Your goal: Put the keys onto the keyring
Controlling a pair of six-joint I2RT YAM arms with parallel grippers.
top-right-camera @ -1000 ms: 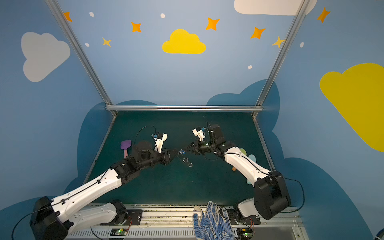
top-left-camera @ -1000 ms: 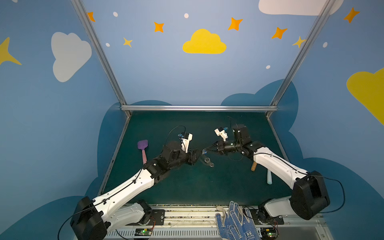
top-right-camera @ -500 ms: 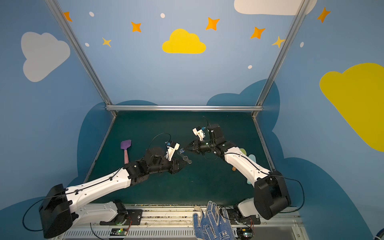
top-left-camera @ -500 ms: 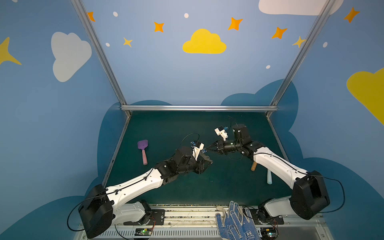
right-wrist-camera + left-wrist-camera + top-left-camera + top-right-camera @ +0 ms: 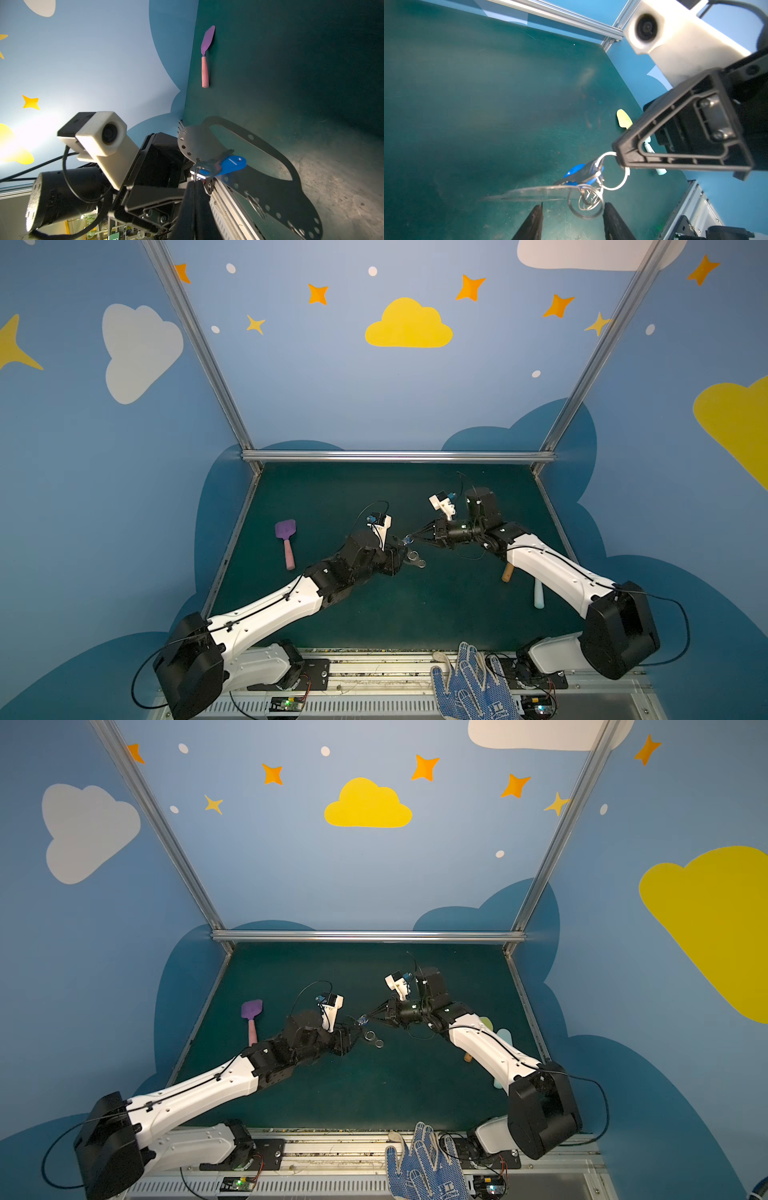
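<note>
Keys point(image 5: 230, 164) in right tool point(image 5: 195, 182), just beside keyring point(image 5: 197, 141)

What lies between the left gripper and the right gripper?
The keys and the keyring's split rings hang there, as the left wrist view shows.

Left arm point(image 5: 270, 610) and right arm point(image 5: 552, 568) stretch low from the bench's point(image 5: 415, 614) near edge toward its middle, tips close together; left claw point(image 5: 572, 220) parted, right claw point(image 5: 195, 184) pinched tight.
</note>
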